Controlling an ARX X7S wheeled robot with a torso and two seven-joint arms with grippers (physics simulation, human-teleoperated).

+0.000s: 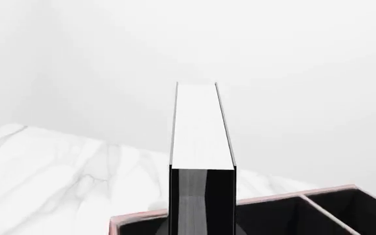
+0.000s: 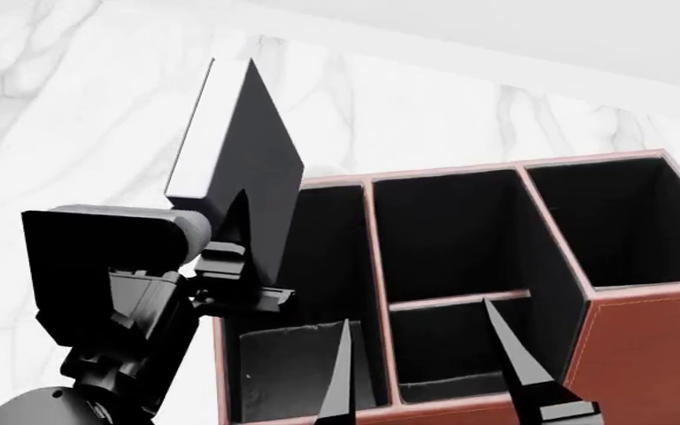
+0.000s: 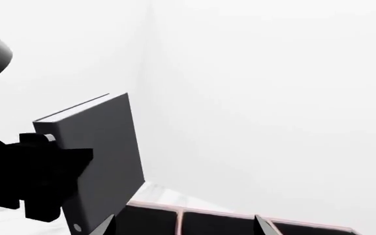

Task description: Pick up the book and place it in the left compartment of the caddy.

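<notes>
My left gripper (image 2: 236,252) is shut on the black book (image 2: 240,150), holding it tilted above the caddy's far-left corner. In the left wrist view the book's white page edges (image 1: 198,127) point away from the camera over the caddy's rim (image 1: 273,197). The reddish-brown caddy (image 2: 641,354) has a black interior. Its left compartment (image 2: 330,266) lies just below and right of the book. My right gripper (image 2: 418,311) hangs open over the caddy's front, nothing between its fingers. The right wrist view shows the book (image 3: 103,147), the left gripper (image 3: 31,176) and the caddy (image 3: 221,226).
The caddy stands on a white marble tabletop (image 2: 81,106). Its middle column (image 2: 446,230) is split by a low divider, and a right end slot (image 2: 618,221) lies beyond it. A plain pale wall (image 3: 273,98) rises behind the table.
</notes>
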